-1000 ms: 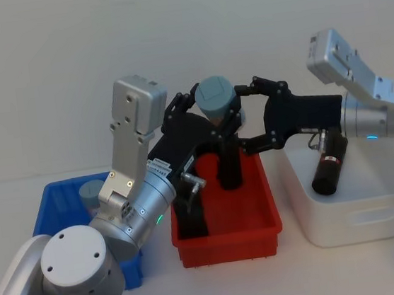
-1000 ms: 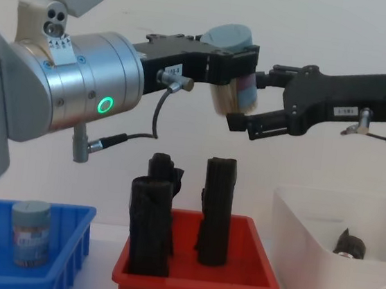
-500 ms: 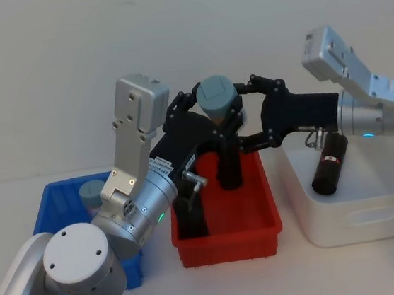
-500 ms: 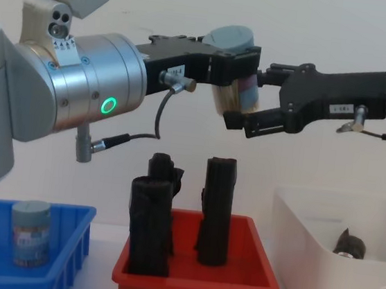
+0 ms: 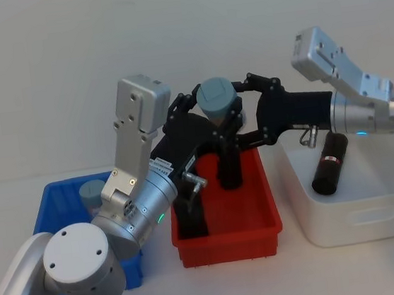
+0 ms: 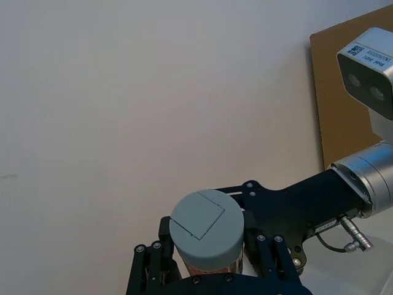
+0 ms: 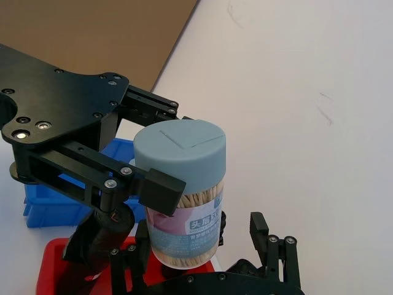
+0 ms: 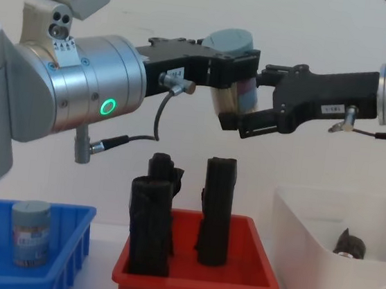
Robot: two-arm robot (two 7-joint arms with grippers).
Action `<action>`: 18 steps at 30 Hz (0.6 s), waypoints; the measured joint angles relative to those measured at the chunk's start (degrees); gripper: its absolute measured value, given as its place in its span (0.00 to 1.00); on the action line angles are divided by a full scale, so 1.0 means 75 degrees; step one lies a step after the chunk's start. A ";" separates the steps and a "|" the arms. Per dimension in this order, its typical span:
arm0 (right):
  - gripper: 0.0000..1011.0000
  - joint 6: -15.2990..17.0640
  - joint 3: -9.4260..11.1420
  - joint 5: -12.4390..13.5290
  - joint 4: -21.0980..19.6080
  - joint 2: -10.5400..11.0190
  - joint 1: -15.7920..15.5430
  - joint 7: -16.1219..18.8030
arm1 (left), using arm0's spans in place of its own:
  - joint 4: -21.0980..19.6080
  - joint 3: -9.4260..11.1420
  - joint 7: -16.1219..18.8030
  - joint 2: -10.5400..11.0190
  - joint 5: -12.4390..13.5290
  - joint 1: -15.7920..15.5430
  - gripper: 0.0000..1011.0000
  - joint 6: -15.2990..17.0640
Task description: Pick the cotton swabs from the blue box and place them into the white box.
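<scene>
While left gripper (image 8: 233, 69) clamps the cotton swabs (image 8: 234, 72), right gripper (image 8: 250, 99) fingers flank them.

You're looking at a bare robot test bench, lab-like: a plain white table (image 5: 49, 100), a blank white wall (image 6: 123, 92), a brown board (image 6: 344, 80) leaning behind, and plastic sorting bins in a row.

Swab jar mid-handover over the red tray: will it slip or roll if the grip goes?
Probably rigid: the cotton swab jar keeps its shape in the left gripper. Smooth clear wall, likely slippery. Round, so apt to roll. Right gripper flanks it, open.
</scene>
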 joint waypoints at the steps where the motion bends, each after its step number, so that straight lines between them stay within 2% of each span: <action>1: 0.99 0.0002 -0.0005 -0.0007 0.0004 -0.0003 0.0005 -0.0007 | -0.0006 -0.0001 0.0002 0.0001 0.0003 0.0001 0.66 0.0009; 6: 0.97 0.0022 -0.0029 -0.0037 0.0029 -0.0018 0.0030 -0.0035 | -0.0023 -0.0004 0.0012 0.0003 0.0015 0.0004 0.66 0.0028; 18: 0.67 0.0049 -0.0067 -0.0085 0.0064 -0.0039 0.0067 -0.0081 | -0.0038 -0.0003 0.0022 0.0010 0.0027 0.0011 0.66 0.0051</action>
